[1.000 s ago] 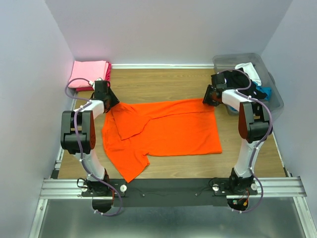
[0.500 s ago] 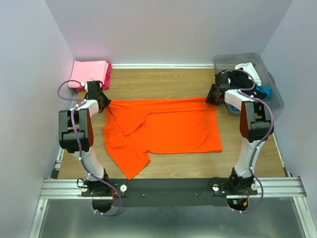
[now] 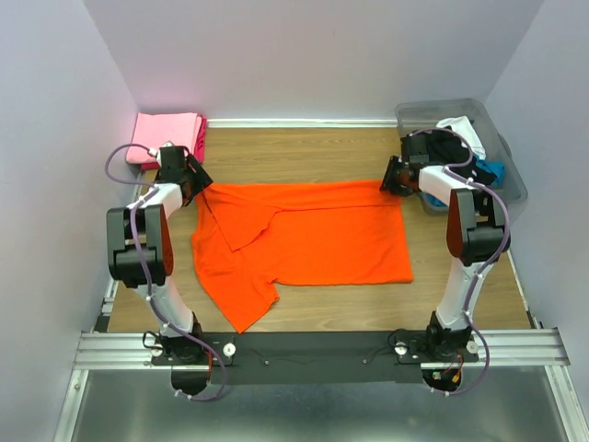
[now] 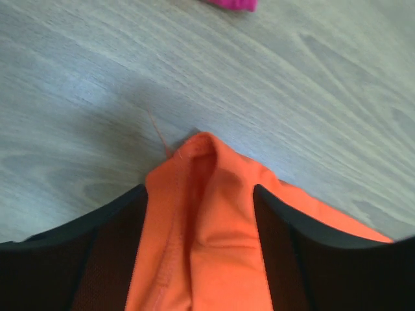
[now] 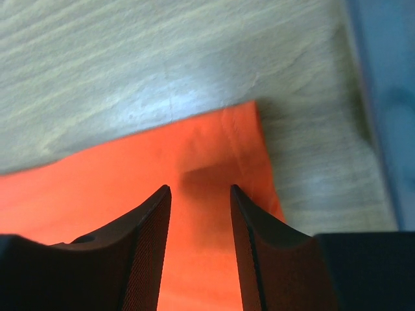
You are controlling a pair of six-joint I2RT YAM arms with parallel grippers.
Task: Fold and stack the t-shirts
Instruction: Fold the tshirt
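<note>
1. The orange t-shirt (image 3: 313, 235) is bright and plain. It lies spread flat across the middle of the wooden table (image 3: 304, 152), with its length running left to right.
2. Its right edge is straight and its far edge is nearly straight. On the left, one sleeve points toward the near edge, and a flap of cloth lies folded over the body near the far-left corner.
3. The left claw (image 3: 189, 175) sits at the shirt's far-left corner. In the left wrist view its fingers (image 4: 104, 259) stand spread wide, and a raised ridge of orange cloth (image 4: 204, 227) fills the gap between them. The tip of that ridge pokes out onto bare wood beyond the fingertips.
4. The right claw (image 3: 394, 175) is over the shirt's far-right corner. In the right wrist view its fingers (image 5: 146, 246) are parted, and flat orange cloth (image 5: 97, 188) with a hem seam shows through the gap. The corner itself lies just beyond and to the right of the fingertips.
5. The far edge of the shirt runs between the two claws.
6. A folded pink t-shirt (image 3: 166, 133) lies in the far-left corner of the table, with a magenta one (image 3: 201, 140) showing at its right side, just beyond the left claw.
7. The grey plastic bin (image 3: 511, 184) stands at the far right, next to the right claw. It holds crumpled white (image 3: 465, 133), black (image 3: 442, 147) and blue (image 3: 492, 170) cloth.
</note>
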